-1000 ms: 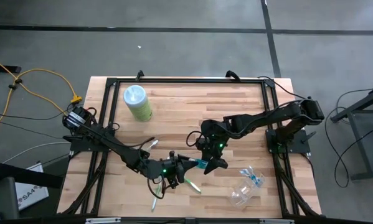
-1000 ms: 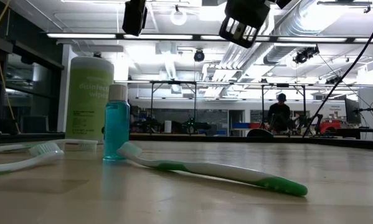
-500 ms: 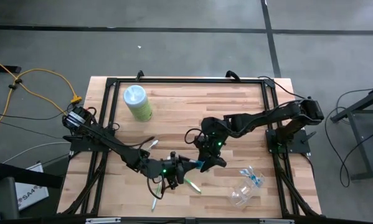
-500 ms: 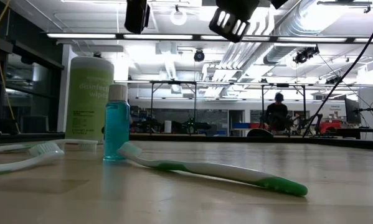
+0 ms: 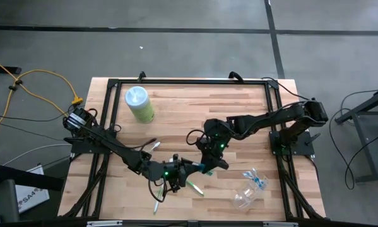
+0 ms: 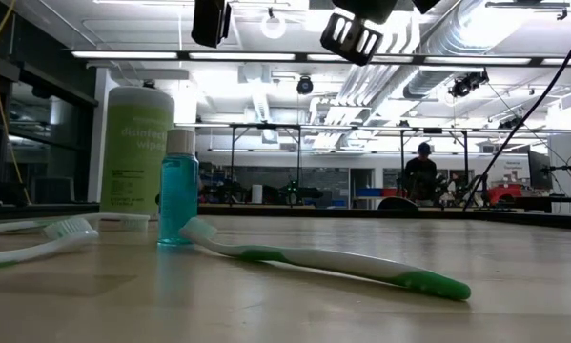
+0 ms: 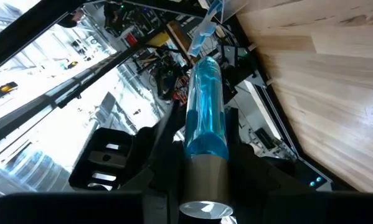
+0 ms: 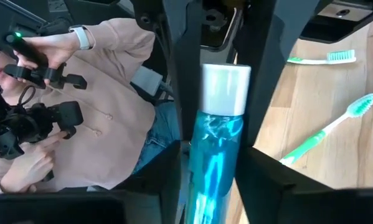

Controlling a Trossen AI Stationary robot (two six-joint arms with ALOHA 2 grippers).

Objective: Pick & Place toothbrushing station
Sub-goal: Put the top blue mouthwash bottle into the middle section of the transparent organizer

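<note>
Station check, both of my arms over the near middle of the table [image 5: 239, 107].

1. My left hand [image 5: 183, 169] is clamped on the small blue tube [image 7: 205, 106]. It grips the end with the pale cap and holds the tube clear of the table.
2. My right hand [image 5: 209, 165] faces the left one from the other side, set around the tube's blue end. Whether it is pressing on the tube or standing just off it, I cannot tell.
3. The clear plastic cup [image 5: 247, 195] lies tipped on the table near the right front corner, well apart from both hands. A blue toothbrush [image 5: 259, 180] lies at its mouth.
4. A green and white toothbrush [image 6: 323, 262] lies flat on the boards close to the low camera. A second one, with a white head [image 6: 37, 243], lies further to its left.
5. From above, a green toothbrush [image 5: 195, 187] lies just in front of my left hand. A pale one [image 5: 154, 146] lies behind my left forearm.
6. The pale-green canister [image 5: 139, 104] with its light-blue lid stands upright at the far left of the table.
7. In the low view a small blue bottle [image 6: 178, 186] with a pale cap stands upright in front of the canister.
8. Beyond the table edge a person in a beige top [image 8: 93, 112] holds dark hand controllers.
</note>
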